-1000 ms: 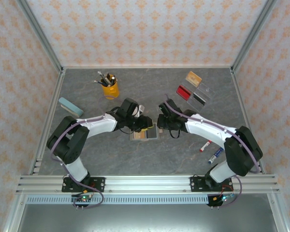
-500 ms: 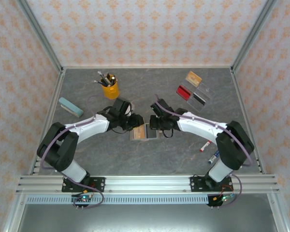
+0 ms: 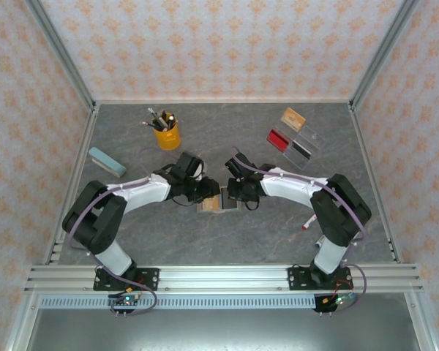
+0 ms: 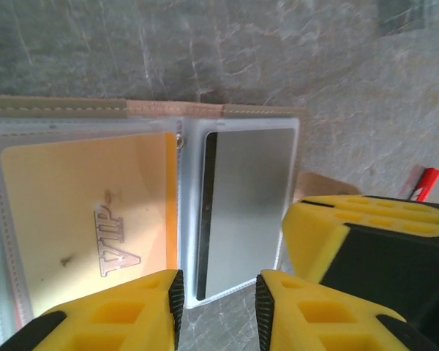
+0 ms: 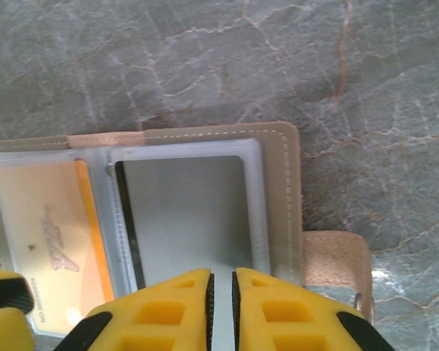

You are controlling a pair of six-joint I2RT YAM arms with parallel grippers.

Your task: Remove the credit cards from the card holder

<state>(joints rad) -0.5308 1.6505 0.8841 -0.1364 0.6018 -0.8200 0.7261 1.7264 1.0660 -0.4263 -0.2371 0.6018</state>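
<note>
Right wrist view: right claw, pressed nearly together at the edge of the grey card, should pull straight out while the spread left claw pins the holder.

I work on a grey, marble-patterned table. Straight ahead of me, near its middle, the card holder lies open and flat on the surface. Far to my left stands a yellow cup of pens, with a light-blue block nearer the left edge. Far to my right lie 1 tan-orange card, 1 red card and a clear plastic tray, close together. A red-capped marker lies nearer me on the right.
</note>
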